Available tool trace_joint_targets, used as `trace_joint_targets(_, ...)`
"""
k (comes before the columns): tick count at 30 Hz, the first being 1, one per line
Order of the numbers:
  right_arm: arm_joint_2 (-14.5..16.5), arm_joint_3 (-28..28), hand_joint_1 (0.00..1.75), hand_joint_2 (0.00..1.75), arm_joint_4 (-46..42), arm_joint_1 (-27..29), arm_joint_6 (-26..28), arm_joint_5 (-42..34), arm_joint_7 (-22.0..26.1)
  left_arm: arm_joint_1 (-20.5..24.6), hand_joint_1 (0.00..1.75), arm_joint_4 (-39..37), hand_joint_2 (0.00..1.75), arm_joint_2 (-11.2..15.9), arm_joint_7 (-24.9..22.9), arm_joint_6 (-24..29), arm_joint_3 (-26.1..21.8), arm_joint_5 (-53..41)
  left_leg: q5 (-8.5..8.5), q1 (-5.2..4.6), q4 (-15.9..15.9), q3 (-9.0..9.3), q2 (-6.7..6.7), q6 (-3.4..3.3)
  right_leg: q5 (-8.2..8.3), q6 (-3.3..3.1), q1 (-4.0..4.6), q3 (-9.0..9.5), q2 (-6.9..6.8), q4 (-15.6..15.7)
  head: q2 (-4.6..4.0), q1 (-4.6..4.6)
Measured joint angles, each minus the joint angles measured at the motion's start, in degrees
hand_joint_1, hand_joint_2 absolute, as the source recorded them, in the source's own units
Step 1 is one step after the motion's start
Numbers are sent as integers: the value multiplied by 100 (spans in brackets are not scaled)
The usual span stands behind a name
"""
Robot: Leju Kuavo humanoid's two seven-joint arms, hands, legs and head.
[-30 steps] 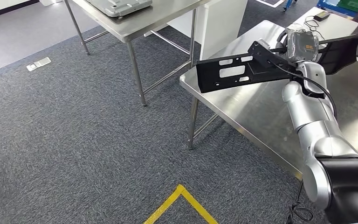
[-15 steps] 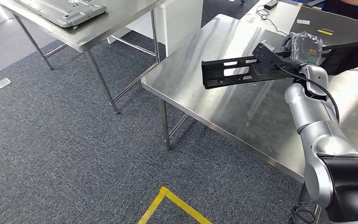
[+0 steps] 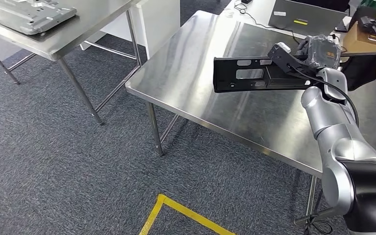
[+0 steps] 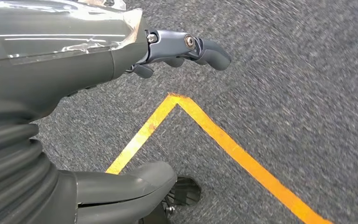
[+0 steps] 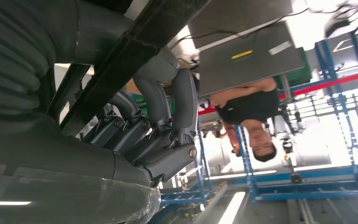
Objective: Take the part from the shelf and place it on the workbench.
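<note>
Carrying step in hand, by my judgement: the part [image 3: 254, 73], a long black slotted bracket, is off the shelf and held in the air above the steel surface [image 3: 200, 93], not yet set down. The right hand [image 3: 318, 51] grips it near its right-hand portion; in the right wrist view the fingers [image 5: 168, 105] are curled closed around the black bar [image 5: 135, 44]. The part's long axis lies roughly level and runs across the head view, its free slotted end pointing toward the robot's left, the opposite end reaching past the hand toward the right; its broad slotted face is turned toward the camera. The left hand [image 4: 177, 51] hangs over the grey carpet near a yellow floor line [image 4: 223, 140], fingers loosely bent and holding nothing. Next move, as judged: lower the part onto bare surface, keeping it level so the long free end does not strike first, then release.
</note>
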State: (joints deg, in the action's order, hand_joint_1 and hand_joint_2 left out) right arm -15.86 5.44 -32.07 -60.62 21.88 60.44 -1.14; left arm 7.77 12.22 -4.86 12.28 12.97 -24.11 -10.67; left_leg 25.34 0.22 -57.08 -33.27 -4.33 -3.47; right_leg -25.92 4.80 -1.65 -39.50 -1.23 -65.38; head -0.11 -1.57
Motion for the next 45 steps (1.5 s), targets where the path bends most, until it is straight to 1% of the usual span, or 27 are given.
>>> trace_joint_targets(1,15,1,175,175,25,-40,0,2,6,1,0,1,175,4,1,2,-5,6,27,-7,-34,-8,-64,41,101,31,6,224,-113,378,0,-6)
trace_joint_targets(3,45,2,175,175,74,-108,1,2,19,0,0,1,175,18,2,7,-16,22,74,-42,-93,-15,-172,111,190,-16,19,438,-207,759,0,-6)
trace_joint_targets(5,60,2,175,175,122,-135,2,2,29,2,0,1,175,21,4,8,-22,36,95,-48,-112,-5,-277,143,202,-104,11,422,-68,755,0,9)
trace_joint_targets(6,63,2,175,175,139,-143,2,3,33,4,0,1,175,19,5,8,-23,40,127,-25,-136,-15,-255,166,208,-133,-5,419,-5,752,0,15)
trace_joint_targets(8,84,2,175,175,162,-180,2,5,39,3,0,1,175,18,7,8,-25,42,343,24,-427,-141,5,223,225,-218,-30,416,111,756,0,25)
trace_joint_targets(10,122,2,175,175,188,-209,2,5,41,-17,0,0,175,18,7,8,-27,42,704,46,-1135,-464,321,255,237,-278,-30,407,227,756,0,40)
trace_joint_targets(12,159,4,175,175,221,-209,2,6,43,-41,0,-1,175,19,7,8,-28,44,873,45,-1723,-767,414,252,248,-303,-12,396,374,755,0,48)
trace_joint_targets(13,171,7,175,175,235,-207,2,6,43,-47,0,-1,175,19,7,8,-28,43,803,45,-1740,-795,433,234,254,-311,-5,394,452,754,0,51)
trace_joint_targets(15,186,11,175,175,249,-215,2,6,44,-49,0,-1,175,19,7,8,-28,43,416,46,-1153,-539,539,175,265,-311,-1,393,603,754,0,55)
trace_joint_targets(16,193,12,175,175,252,-222,2,6,44,-49,0,-1,175,22,7,8,-28,42,252,53,-765,-351,681,144,273,-299,4,388,669,753,0,54)
trace_joint_targets(18,204,13,175,175,260,-247,2,5,44,-54,0,-2,175,28,7,8,-28,42,111,53,-269,-111,882,117,301,-255,3,353,796,751,0,45)
trace_joint_targets(19,207,13,175,175,264,-253,2,5,44,-55,0,-3,175,31,7,8,-28,43,129,40,-212,-82,899,116,321,-223,-4,328,859,757,0,43)
trace_joint_targets(21,193,13,175,175,271,-256,3,4,44,-49,0,-2,175,23,8,9,-28,44,90,20,-153,-46,745,93,361,-147,-5,266,945,775,0,47)
trace_joint_targets(23,175,14,175,175,280,-269,5,5,47,-40,0,-1,175,15,9,10,-28,44,15,27,-65,-12,591,35,249,-137,41,122,699,583,0,12)
trace_joint_targets(25,175,16,175,175,298,-284,13,6,49,-55,0,-2,175,15,9,10,-28,44,-23,17,-27,-20,440,0,-55,-183,71,-174,341,-51,0,-32)
trace_joint_targets(27,188,19,175,175,325,-264,53,49,57,-73,0,-3,175,15,10,9,-28,44,-23,4,-33,-34,296,-3,-276,-167,64,-449,224,-709,0,-40)
trace_joint_targets(28,191,24,175,175,341,-251,99,96,61,-76,0,-3,175,13,10,8,-28,43,-21,2,-38,-39,237,-2,-278,-128,51,-463,202,-785,0,-42)
trace_joint_targets(29,195,30,175,175,355,-246,153,151,64,-76,0,-3,175,10,11,7,-28,43,-18,3,-45,-42,188,3,-203,-75,35,-358,180,-632,0,-42)
trace_joint_targets(31,196,45,175,175,372,-266,251,238,65,-73,0,-2,175,9,16,5,-29,42,2,-1,-73,-47,101,32,35,10,1,95,91,153,0,-44)
trace_joint_targets(33,202,56,175,175,381,-296,292,270,75,-71,0,-2,175,11,27,0,-31,43,23,-26,-109,-64,50,87,179,-25,24,424,35,710,0,-39)
trace_joint_targets(36,205,73,175,175,397,-315,313,281,112,-71,0,0,175,14,54,-16,-34,44,25,-43,-119,-75,23,160,223,-162,27,449,85,781,0,-19)
trace_joint_targets(38,216,90,175,175,400,-326,336,281,145,-67,0,0,175,9,65,-28,-35,43,160,-11,-282,-150,138,222,245,-237,-17,448,109,790,0,-7)
trace_joint_targets(40,243,109,175,175,411,-339,376,275,175,-67,0,-1,175,7,66,-33,-36,43,516,19,-877,-411,331,283,261,-305,-31,440,121,793,0,6)
trace_joint_targets(42,271,126,175,175,439,-342,407,269,201,-70,0,-1,175,7,61,-31,-47,42,833,36,-1623,-758,416,319,270,-339,-19,424,137,792,0,16)
trace_joint_targets(43,280,133,175,175,454,-342,412,267,213,-71,0,-1,175,5,58,-30,-57,42,860,44,-1802,-846,426,326,275,-347,-14,418,151,790,0,19)
trace_joint_targets(44,291,137,175,175,468,-342,414,267,223,-70,0,-1,175,3,57,-29,-69,42,779,52,-1763,-828,428,325,279,-350,-13,414,167,789,0,23)
trace_joint_targets(45,303,141,175,175,479,-346,414,268,233,-68,0,-1,175,3,57,-28,-81,43,609,61,-1499,-695,430,318,283,-351,-14,414,184,786,0,28)
